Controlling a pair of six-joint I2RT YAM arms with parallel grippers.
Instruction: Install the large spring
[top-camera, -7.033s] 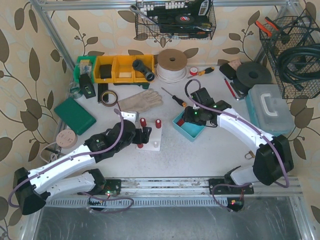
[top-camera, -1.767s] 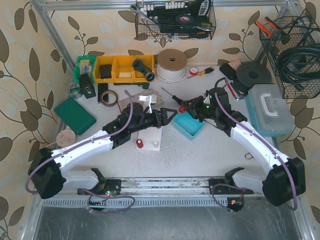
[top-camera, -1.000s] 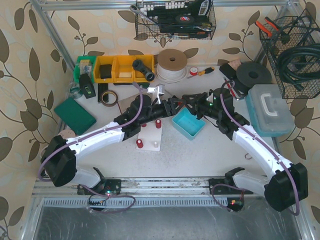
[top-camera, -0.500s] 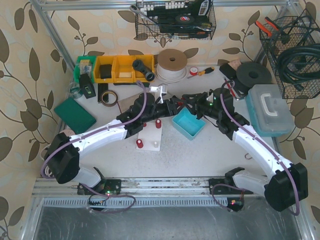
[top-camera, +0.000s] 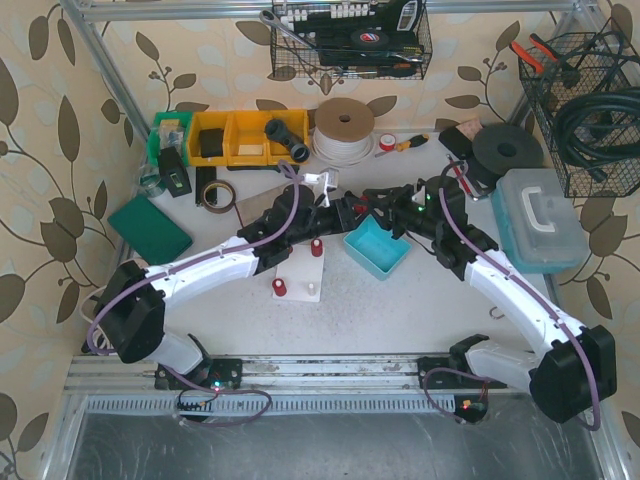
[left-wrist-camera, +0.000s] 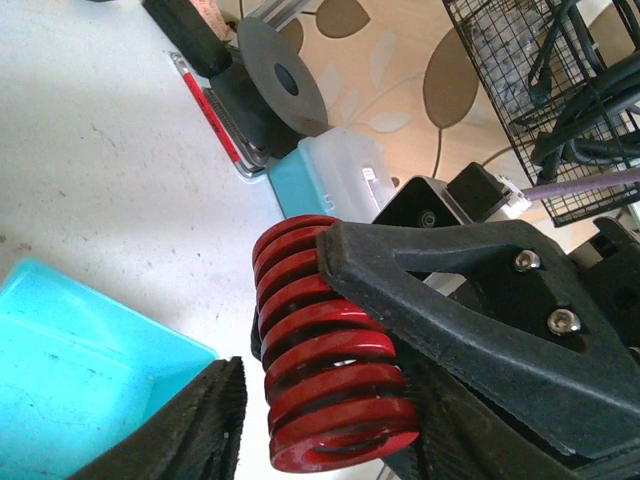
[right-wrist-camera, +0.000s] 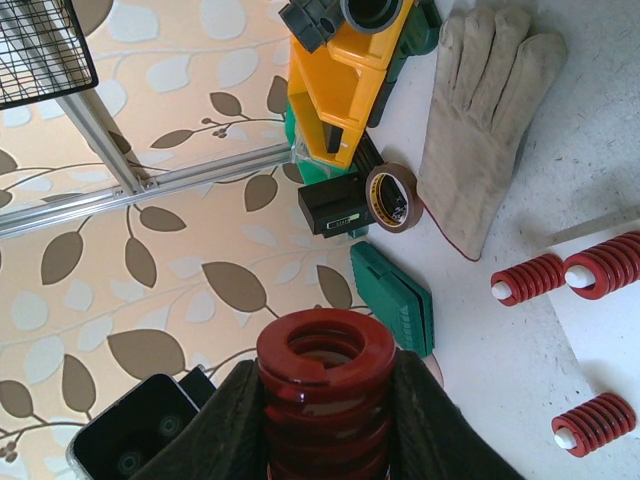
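The large spring (right-wrist-camera: 325, 370), a thick red coil, sits between the fingers of my right gripper (right-wrist-camera: 325, 425), which is shut on it above the table's middle. In the left wrist view the same large spring (left-wrist-camera: 330, 350) lies between the jaws of my left gripper (left-wrist-camera: 330, 425). A gap shows beside the left fingertip (left-wrist-camera: 200, 425), so this gripper is open around the coil. Both grippers meet behind the blue tray (top-camera: 378, 248). The white base plate (top-camera: 300, 268) carries small red springs (top-camera: 316, 246) on pegs.
A work glove (right-wrist-camera: 480, 110) lies behind the plate, partly under the left arm. Tape roll (top-camera: 217, 193), green case (top-camera: 150, 230) and yellow bins (top-camera: 235, 138) stand at the back left. A plastic box (top-camera: 540, 215) stands at the right.
My left arm has reached further right to meet the right gripper, and its jaws have narrowed around the large spring. The right arm has risen with the spring.
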